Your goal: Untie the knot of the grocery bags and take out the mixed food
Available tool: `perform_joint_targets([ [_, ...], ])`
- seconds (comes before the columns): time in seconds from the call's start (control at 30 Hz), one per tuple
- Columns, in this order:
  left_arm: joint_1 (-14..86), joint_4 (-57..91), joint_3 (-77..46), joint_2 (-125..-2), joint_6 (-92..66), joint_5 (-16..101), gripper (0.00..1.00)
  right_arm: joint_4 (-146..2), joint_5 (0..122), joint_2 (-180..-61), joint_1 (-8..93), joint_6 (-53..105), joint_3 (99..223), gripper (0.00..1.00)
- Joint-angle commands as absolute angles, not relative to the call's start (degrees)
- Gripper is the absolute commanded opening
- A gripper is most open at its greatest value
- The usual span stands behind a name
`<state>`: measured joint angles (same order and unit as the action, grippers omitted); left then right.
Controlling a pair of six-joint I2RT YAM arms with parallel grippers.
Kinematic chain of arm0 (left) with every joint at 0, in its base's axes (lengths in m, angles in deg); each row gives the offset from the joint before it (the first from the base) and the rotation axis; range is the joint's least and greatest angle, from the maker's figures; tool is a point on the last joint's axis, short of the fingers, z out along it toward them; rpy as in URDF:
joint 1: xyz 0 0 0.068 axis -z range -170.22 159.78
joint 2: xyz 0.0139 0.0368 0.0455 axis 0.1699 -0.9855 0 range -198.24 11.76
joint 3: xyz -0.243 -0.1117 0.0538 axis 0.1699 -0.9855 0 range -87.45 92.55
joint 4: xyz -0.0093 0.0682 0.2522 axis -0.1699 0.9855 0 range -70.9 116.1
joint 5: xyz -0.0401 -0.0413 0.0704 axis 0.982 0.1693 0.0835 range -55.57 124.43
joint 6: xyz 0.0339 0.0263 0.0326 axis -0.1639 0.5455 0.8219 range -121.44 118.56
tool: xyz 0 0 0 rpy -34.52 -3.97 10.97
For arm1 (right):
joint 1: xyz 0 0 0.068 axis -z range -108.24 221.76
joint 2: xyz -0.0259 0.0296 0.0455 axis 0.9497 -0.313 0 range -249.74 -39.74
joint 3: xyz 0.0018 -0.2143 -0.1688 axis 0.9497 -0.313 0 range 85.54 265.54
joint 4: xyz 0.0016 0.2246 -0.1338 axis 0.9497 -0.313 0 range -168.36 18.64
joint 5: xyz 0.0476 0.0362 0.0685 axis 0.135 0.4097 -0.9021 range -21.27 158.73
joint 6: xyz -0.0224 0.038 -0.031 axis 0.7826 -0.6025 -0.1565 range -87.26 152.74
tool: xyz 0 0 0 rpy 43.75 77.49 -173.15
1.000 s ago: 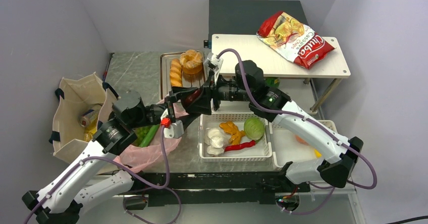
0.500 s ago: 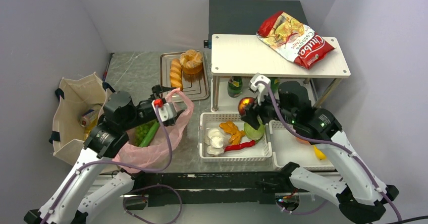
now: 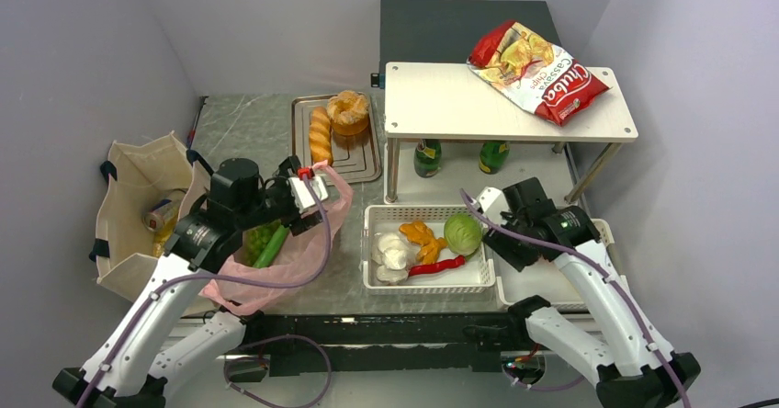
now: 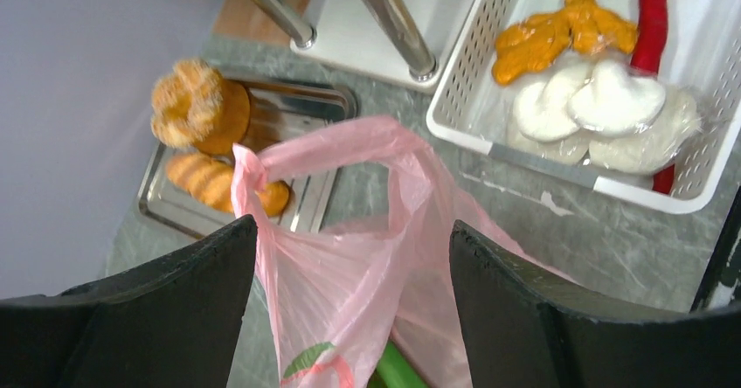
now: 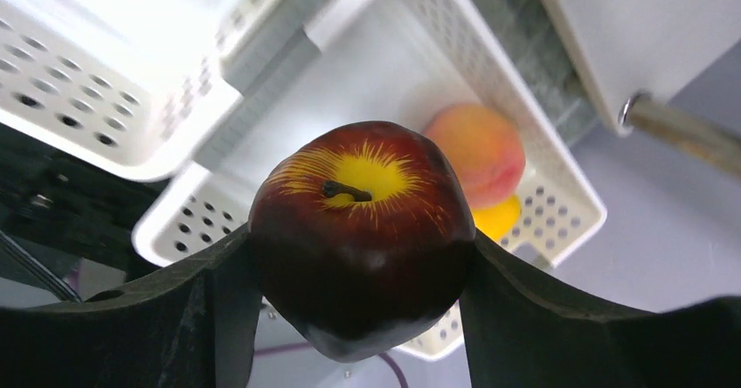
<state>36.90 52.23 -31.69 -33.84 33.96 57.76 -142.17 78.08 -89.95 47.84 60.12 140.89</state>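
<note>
The right hand (image 5: 358,270) clamps the dark red fruit (image 5: 349,200) above the white basket (image 5: 564,197) (a peach (image 5: 476,148) lies inside); the left hand (image 4: 354,257) gapes wide, the pink bag (image 4: 384,169) handle between its fingers; unloading, I'd say; next, lower and release.

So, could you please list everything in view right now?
pink plastic bag: one, pink, left of centre
long green vegetable: one, green, in pink bag
green grapes: one bunch, green, in pink bag
beige tote: one, beige, far left
metal tray: one, silver, rear
baguette: one, golden, on tray
ring bun: one, brown, on tray
shelf: one, white, rear right
chips bag: one, red, on shelf
bottles: two, green, under shelf
middle basket: one, white; garlic, cabbage, orange pieces, red chilli
right basket: one, white; peach
apple: one, dark red, in right gripper
left gripper: black, open around pink bag
right gripper: black, shut on apple
</note>
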Motion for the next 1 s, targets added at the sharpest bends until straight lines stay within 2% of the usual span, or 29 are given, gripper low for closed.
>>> perform_joint_targets([
  [0.0,34.4,57.6,-28.1,-36.0,35.2,55.6,0.82,-145.0,81.6,-88.5,54.6,68.1,138.2,0.35],
  [0.03,33.7,58.4,-27.8,-36.2,35.5,55.9,0.82,-144.9,81.5,-89.1,55.7,68.3,138.1,0.48],
  [0.1,32.1,61.0,-27.0,-36.5,36.7,56.9,0.82,-144.8,80.1,-91.1,57.2,68.2,139.4,0.81],
  [0.17,29.3,65.1,-25.5,-36.8,38.3,59.5,0.83,-145.0,78.3,-93.1,57.6,67.3,142.5,0.99],
  [0.27,21.4,76.4,-21.6,-37.3,45.8,69.5,0.82,-146.3,73.5,-96.0,57.6,67.3,148.8,1.0],
  [0.33,16.8,85.4,-19.3,-38.3,53.5,74.1,0.79,-147.7,69.6,-97.8,57.6,67.5,152.8,1.0],
  [0.37,14.5,89.2,-18.4,-39.2,57.3,75.4,0.73,-148.3,66.8,-98.7,57.6,67.7,154.9,1.0],
  [0.43,10.4,95.8,-17.0,-41.5,63.8,77.0,0.53,-149.4,60.8,-100.4,57.4,67.8,159.3,1.0],
  [0.53,3.6,101.2,-16.5,-46.4,69.7,76.9,0.3,-150.7,47.8,-102.8,56.3,67.1,167.2,1.0],
  [0.6,1.9,104.7,-17.5,-49.8,76.6,74.3,0.22,-149.1,41.7,-104.1,52.8,64.1,169.9,1.0],
  [0.7,1.3,104.0,-22.7,-49.3,82.8,70.5,0.2,-143.3,43.1,-105.5,42.0,58.5,171.0,0.99],
  [0.8,1.3,98.3,-30.6,-45.5,86.4,67.1,0.19,-137.5,43.8,-106.8,35.9,55.8,171.2,0.98],
  [0.97,1.3,88.8,-41.3,-43.4,87.0,60.1,0.2,-126.5,43.0,-111.0,30.4,53.7,172.1,0.87],
])
